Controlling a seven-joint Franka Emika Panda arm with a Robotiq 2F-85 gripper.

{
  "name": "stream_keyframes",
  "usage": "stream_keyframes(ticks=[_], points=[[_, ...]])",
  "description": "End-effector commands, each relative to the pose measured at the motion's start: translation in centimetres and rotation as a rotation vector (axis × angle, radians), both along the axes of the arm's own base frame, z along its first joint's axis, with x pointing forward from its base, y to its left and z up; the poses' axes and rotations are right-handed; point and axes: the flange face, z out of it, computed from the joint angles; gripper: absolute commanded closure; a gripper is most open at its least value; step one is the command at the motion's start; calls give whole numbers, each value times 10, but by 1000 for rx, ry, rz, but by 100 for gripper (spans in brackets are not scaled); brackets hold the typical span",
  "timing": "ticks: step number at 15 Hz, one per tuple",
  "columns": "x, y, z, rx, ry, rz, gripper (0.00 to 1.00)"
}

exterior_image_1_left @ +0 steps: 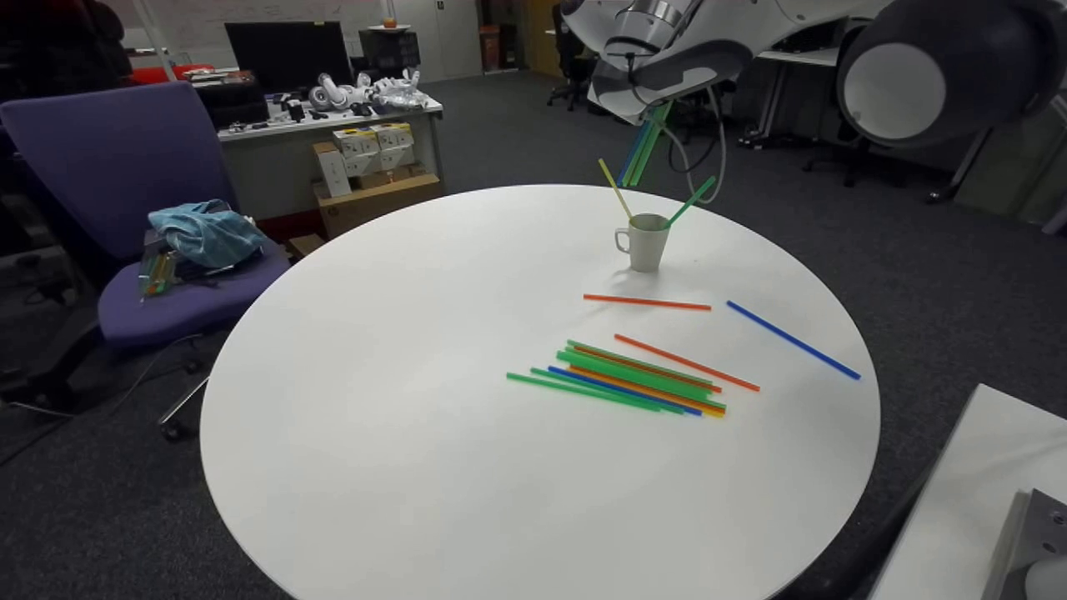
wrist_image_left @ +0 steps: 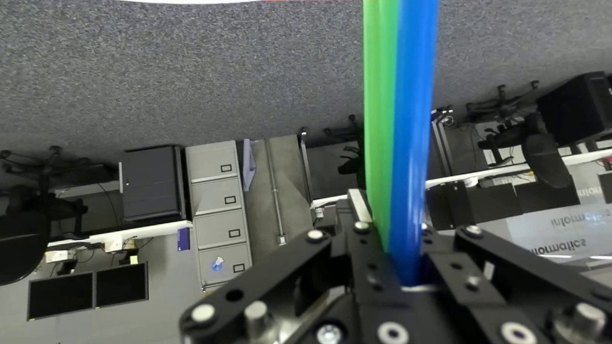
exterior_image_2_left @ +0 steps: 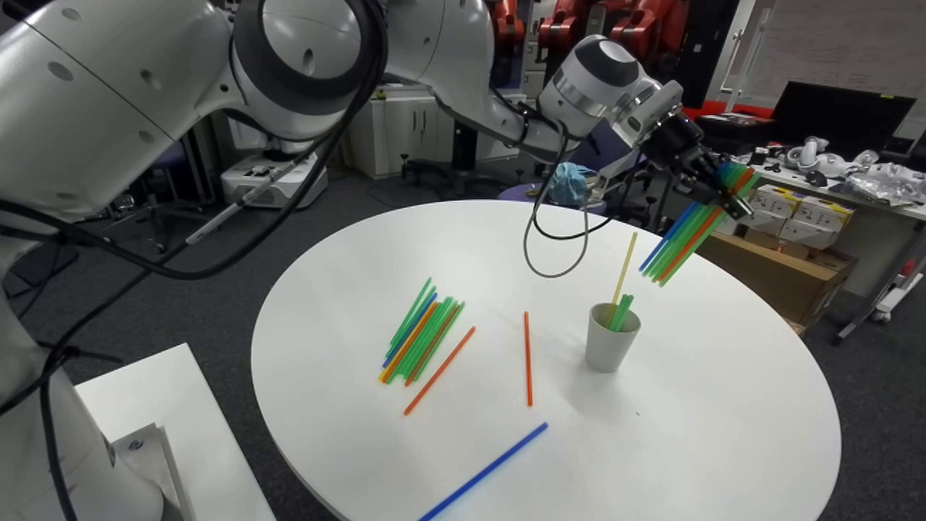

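My gripper (exterior_image_2_left: 723, 189) is shut on a bundle of drinking straws (exterior_image_2_left: 687, 242), mostly green, with blue and orange-red among them. The bundle hangs at a slant, higher than the white mug (exterior_image_2_left: 608, 354) and beyond it in an exterior view. In the wrist view the blue straw (wrist_image_left: 413, 119) and green straws (wrist_image_left: 380, 119) stand between the fingers. The mug is upright and holds a yellow straw (exterior_image_1_left: 615, 190) and green straw (exterior_image_1_left: 692, 202). Nearby on the table lie a mixed pile of straws (exterior_image_1_left: 633, 375), two red-orange straws (exterior_image_1_left: 647, 302) and a single blue straw (exterior_image_1_left: 792, 340).
Everything loose rests on a round white table (exterior_image_1_left: 375, 375). A purple chair (exterior_image_1_left: 183, 292) with a blue cloth (exterior_image_1_left: 204, 233) stands beside it. Loops of cable (exterior_image_2_left: 553, 271) dangle from the arm over the table. A desk (exterior_image_1_left: 317, 125) with boxes below stands behind.
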Motion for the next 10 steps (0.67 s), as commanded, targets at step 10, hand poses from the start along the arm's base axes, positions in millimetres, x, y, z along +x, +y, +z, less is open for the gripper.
stream_keyframes(ticks=[10], points=[[5,40,98,2,144,311,99]])
